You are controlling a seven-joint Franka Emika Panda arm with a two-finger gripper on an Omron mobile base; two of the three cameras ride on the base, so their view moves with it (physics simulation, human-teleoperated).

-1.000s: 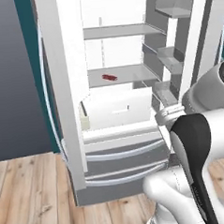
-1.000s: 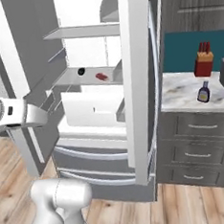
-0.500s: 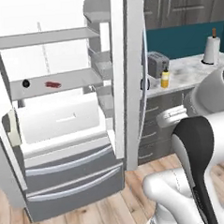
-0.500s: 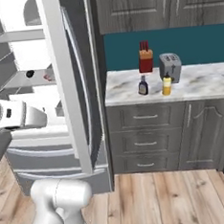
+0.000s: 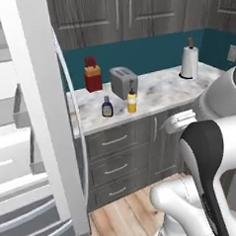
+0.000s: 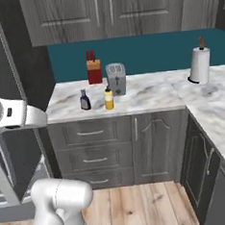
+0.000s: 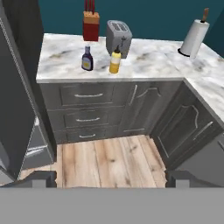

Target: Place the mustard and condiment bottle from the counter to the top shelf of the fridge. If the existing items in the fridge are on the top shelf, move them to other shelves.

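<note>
Yellow mustard (image 7: 115,61), light and slick, is seen far ahead of wide-open, empty jaws; the waist is best gripped.

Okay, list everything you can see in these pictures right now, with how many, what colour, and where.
mustard: one, yellow, on the counter in front of the toaster.
condiment bottle: one, dark with yellow label, on the counter beside the mustard, apart from it.
counter: one, white-grey marbled, over grey drawers.
toaster: one, grey, behind the mustard.
knife block: one, red, by the teal wall.
paper towel roll: one, white, upright, far end of the counter.
fridge: one, grey, door open, beside the counter.
floor: wood planks.
gripper: one, dark tips, open, holding nothing.
</note>
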